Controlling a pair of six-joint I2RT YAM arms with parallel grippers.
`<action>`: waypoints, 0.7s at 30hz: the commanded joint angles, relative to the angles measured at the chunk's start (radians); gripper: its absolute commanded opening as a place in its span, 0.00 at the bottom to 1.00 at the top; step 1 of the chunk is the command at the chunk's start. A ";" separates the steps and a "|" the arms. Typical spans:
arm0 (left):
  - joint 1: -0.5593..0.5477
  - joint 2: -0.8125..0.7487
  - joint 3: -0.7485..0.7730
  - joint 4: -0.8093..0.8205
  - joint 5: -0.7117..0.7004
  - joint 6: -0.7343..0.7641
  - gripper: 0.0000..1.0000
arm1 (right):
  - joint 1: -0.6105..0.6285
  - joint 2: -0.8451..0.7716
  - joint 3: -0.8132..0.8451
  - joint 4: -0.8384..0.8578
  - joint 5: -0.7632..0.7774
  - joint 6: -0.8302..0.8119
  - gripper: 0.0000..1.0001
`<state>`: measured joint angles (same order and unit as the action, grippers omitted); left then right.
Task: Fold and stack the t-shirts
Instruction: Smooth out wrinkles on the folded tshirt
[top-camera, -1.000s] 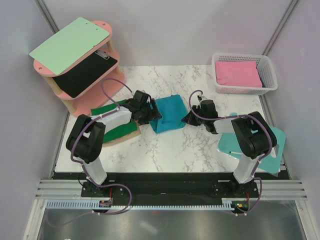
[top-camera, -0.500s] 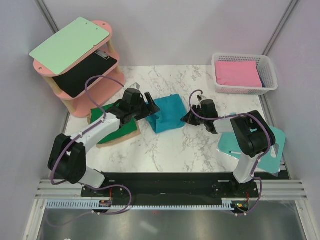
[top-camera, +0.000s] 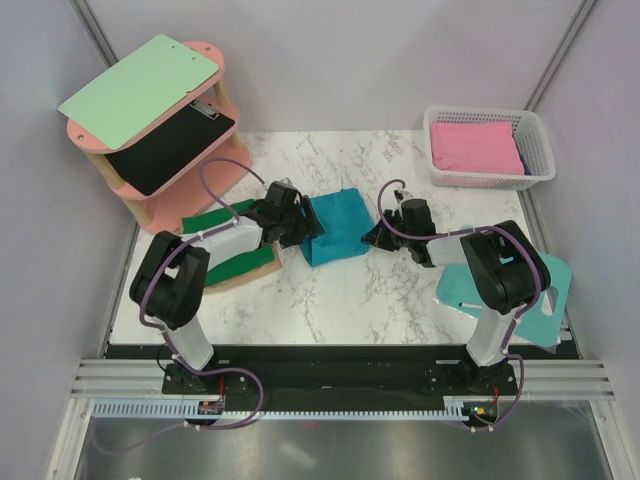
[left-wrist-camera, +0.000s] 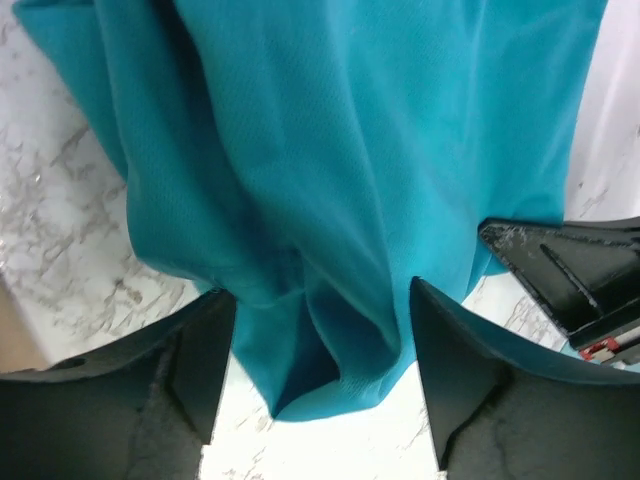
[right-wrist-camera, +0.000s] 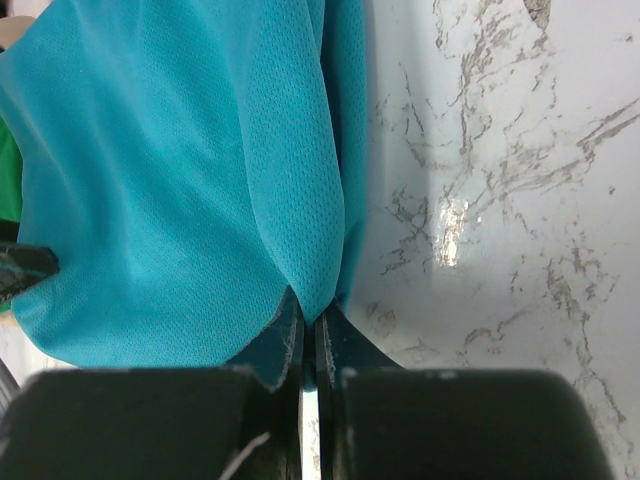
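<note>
The teal-blue t-shirt (top-camera: 340, 228) lies folded into a small bundle on the marble table (top-camera: 340, 300). My left gripper (top-camera: 297, 226) is at its left edge, open, and its fingers (left-wrist-camera: 190, 360) straddle a bunched corner of the teal cloth (left-wrist-camera: 330, 180) without pinching it. From the other side, my right gripper (top-camera: 378, 236) is shut on a fold at the bundle's right edge, and the cloth (right-wrist-camera: 200, 180) is pinched between its tips (right-wrist-camera: 316, 318). The dark green t-shirt (top-camera: 243, 265) lies folded on a tan board to the left, partly under the left arm.
A pink three-tier shelf (top-camera: 215, 165) at the back left carries a mint-green clipboard (top-camera: 140, 90) and a black one. A white basket (top-camera: 488, 148) with pink cloth stands at the back right. A rigid teal board (top-camera: 455, 290) lies under the right arm.
The left arm's elbow swung out to the left and came back, while its gripper stayed at the teal shirt's left edge, jaws slightly narrower. The right arm has not moved.
</note>
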<state>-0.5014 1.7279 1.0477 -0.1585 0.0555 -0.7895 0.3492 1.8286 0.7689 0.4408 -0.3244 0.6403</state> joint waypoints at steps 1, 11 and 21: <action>-0.003 0.030 0.071 0.092 0.017 -0.027 0.70 | -0.001 0.026 0.017 -0.036 -0.010 -0.019 0.08; -0.003 0.012 0.019 0.088 0.060 -0.033 0.08 | -0.003 -0.158 0.013 -0.149 0.036 -0.073 0.98; -0.003 0.002 -0.055 0.091 -0.003 -0.050 0.02 | -0.003 -0.266 0.102 -0.172 0.078 -0.123 0.98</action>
<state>-0.5014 1.7573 1.0119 -0.0940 0.0883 -0.8078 0.3492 1.5558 0.8028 0.2661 -0.2554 0.5491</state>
